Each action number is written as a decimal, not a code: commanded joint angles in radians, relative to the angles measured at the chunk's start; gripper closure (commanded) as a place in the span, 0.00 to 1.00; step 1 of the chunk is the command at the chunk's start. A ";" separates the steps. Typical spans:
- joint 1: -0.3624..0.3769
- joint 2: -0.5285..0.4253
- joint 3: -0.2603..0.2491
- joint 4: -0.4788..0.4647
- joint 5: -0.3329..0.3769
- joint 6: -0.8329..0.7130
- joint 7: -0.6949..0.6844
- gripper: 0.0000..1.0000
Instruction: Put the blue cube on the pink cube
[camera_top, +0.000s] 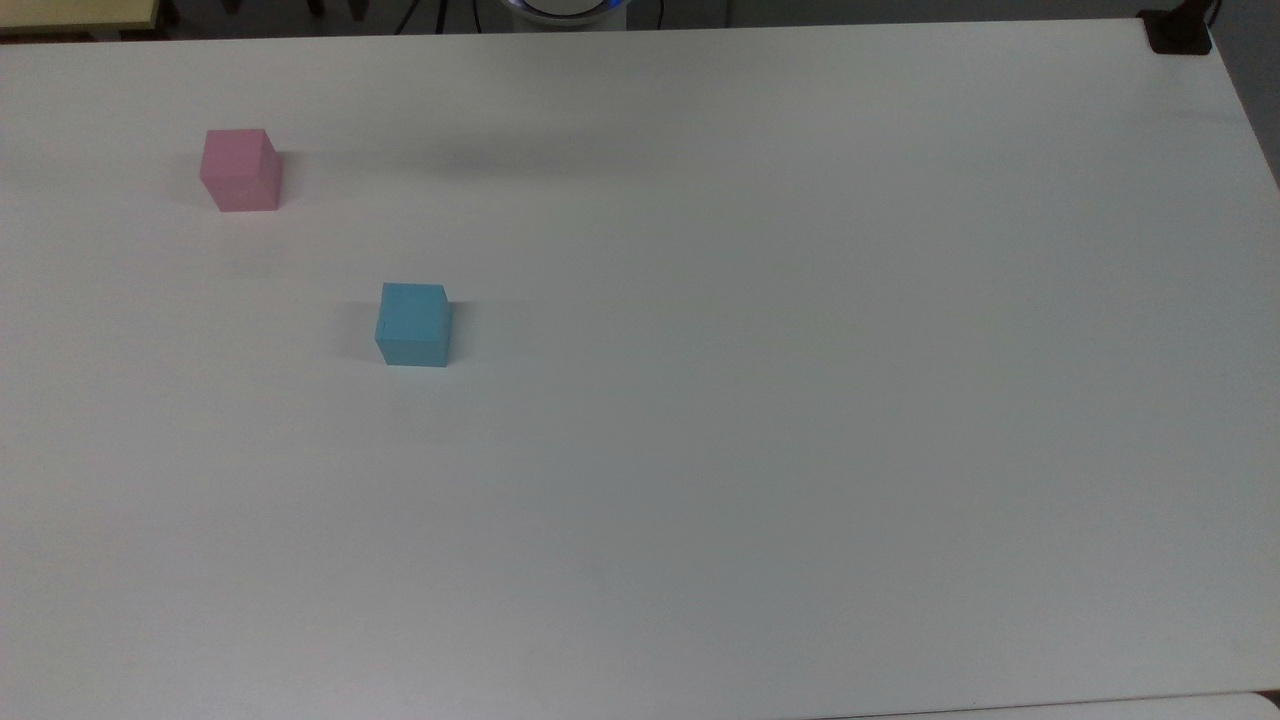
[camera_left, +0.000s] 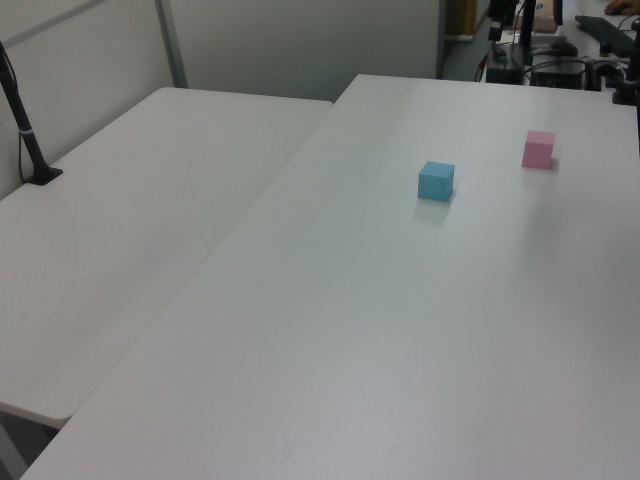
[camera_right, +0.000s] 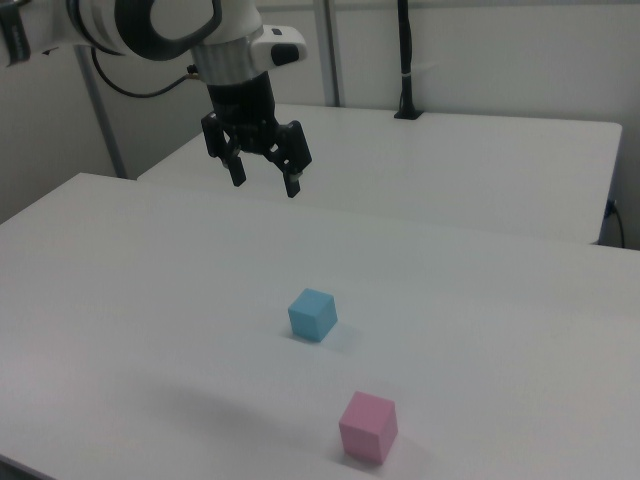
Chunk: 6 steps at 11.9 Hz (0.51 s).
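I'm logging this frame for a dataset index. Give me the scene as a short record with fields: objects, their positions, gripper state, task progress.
blue cube: on the white table, resting alone
pink cube: on the table, apart from the blue cube, up and toward the top view's left of it
gripper: open, holding nothing, raised above the table, beyond the blue cube in the right view
task progress: blue cube not yet grasped, nothing stacked

Two cubes sit on the white table (camera_top: 800, 400): one blue cube (camera_top: 413, 324) and one pink cube (camera_top: 240, 170) (at about 10 o'clock from the blue in the top view). One gripper (camera_right: 265, 176) hangs above.
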 joint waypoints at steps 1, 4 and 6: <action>-0.014 0.031 0.011 0.005 -0.008 -0.019 -0.045 0.00; -0.002 0.084 0.011 -0.044 -0.020 0.039 -0.044 0.00; 0.001 0.144 0.013 -0.063 -0.013 0.102 -0.038 0.00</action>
